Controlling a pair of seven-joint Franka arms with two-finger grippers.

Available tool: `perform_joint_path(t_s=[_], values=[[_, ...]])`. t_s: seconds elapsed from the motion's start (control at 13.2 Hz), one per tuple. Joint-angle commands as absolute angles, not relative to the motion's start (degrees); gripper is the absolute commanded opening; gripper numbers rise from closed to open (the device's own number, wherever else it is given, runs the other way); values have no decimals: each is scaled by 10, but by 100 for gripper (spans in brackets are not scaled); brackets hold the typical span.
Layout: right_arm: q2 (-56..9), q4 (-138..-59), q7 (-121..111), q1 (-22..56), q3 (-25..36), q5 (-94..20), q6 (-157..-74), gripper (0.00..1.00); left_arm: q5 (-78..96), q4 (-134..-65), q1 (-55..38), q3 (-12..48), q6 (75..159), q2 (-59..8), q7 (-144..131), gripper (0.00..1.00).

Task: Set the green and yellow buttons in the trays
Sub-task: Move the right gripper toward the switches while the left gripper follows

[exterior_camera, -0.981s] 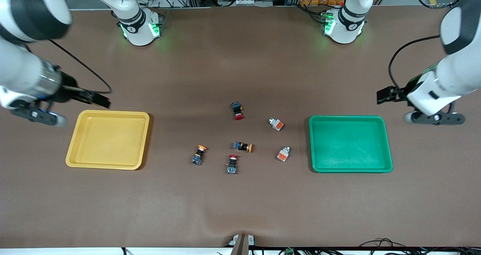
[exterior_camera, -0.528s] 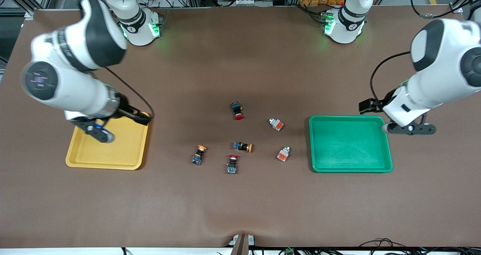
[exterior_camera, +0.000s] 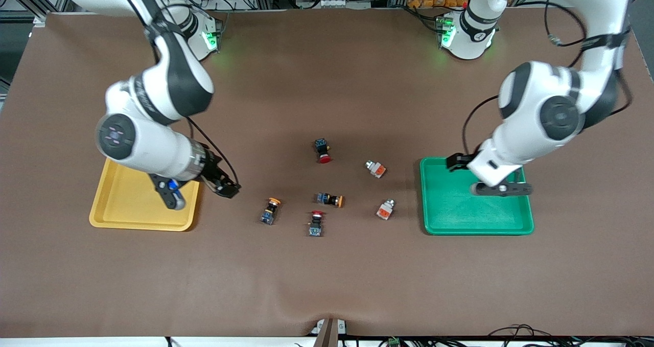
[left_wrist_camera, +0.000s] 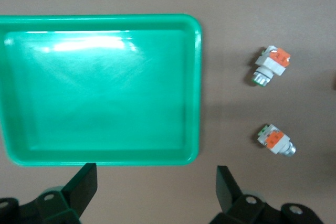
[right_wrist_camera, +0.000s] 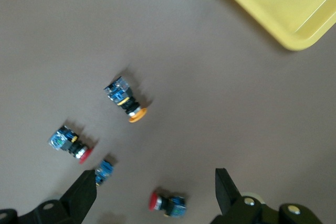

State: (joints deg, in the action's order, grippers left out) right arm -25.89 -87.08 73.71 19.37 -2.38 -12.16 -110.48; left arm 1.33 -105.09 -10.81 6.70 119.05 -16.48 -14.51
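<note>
Buttons lie loose between the trays; the yellow-capped button [exterior_camera: 270,211] sits at four o'clock from the right gripper [exterior_camera: 228,188], jaws wide.

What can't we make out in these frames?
- Yellow tray: front view, the right arm covers its corner toward the buttons; right wrist view shows only one corner.
- Right claw: front view, too small and dark to read; the wrist view cuts its fingers at the edge.
- Green tray: front view, the left arm hides part of its floor.
- White buttons: cap colour too small in front view.
</note>
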Motion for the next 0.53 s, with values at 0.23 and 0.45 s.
perform_joint_path(t_s=[0.23,0.45], values=[[-383,-780,936,275,-16,-124,-1193,100,14,-1050,-167,66,1329,-240,-155,100],[-424,-755,1020,290,-16,-98,-1265,100,12,-1049,-188,65,1384,-271,-154,100]])
